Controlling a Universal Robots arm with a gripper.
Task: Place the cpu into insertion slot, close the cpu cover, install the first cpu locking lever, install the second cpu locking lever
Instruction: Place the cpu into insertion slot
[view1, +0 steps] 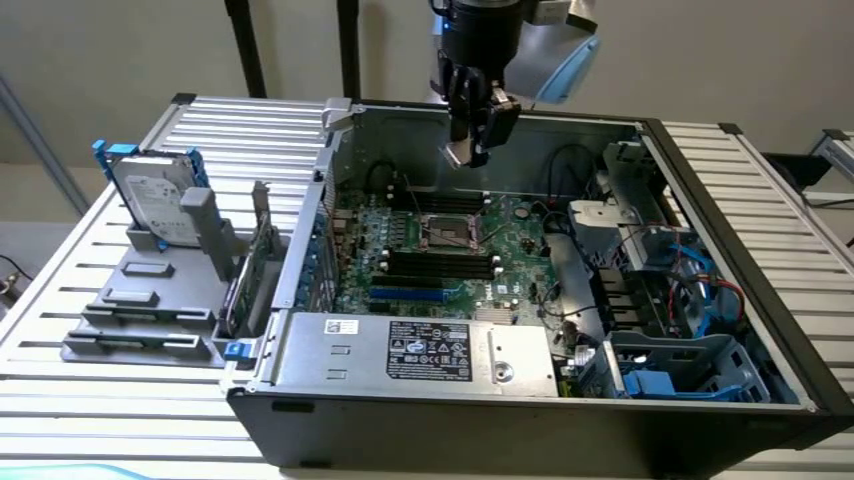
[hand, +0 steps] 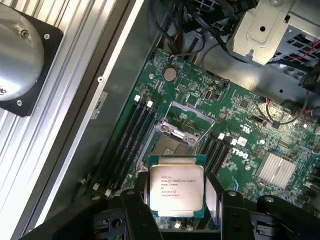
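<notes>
The cpu (hand: 176, 187), a square chip with a pale printed face, sits between my gripper's (hand: 177, 202) two dark fingers (hand: 134, 210), which are shut on its edges. It hangs in the air over the green board, a short way from the insertion slot (hand: 172, 144). The slot's dark centre is uncovered. The cpu cover (hand: 192, 112), a silvery frame, is swung up off the slot on its right side in the exterior view. In the exterior view my gripper (view1: 477, 145) hangs above the open computer case, higher than and just behind the insertion slot (view1: 451, 232).
Long black memory slots (view1: 430, 265) flank the socket. A labelled silver box (view1: 416, 350) fills the case's front. Cables and a blue drive cage (view1: 681, 372) crowd the exterior view's right. A hard drive (view1: 151, 192) stands on a grey rack outside the case.
</notes>
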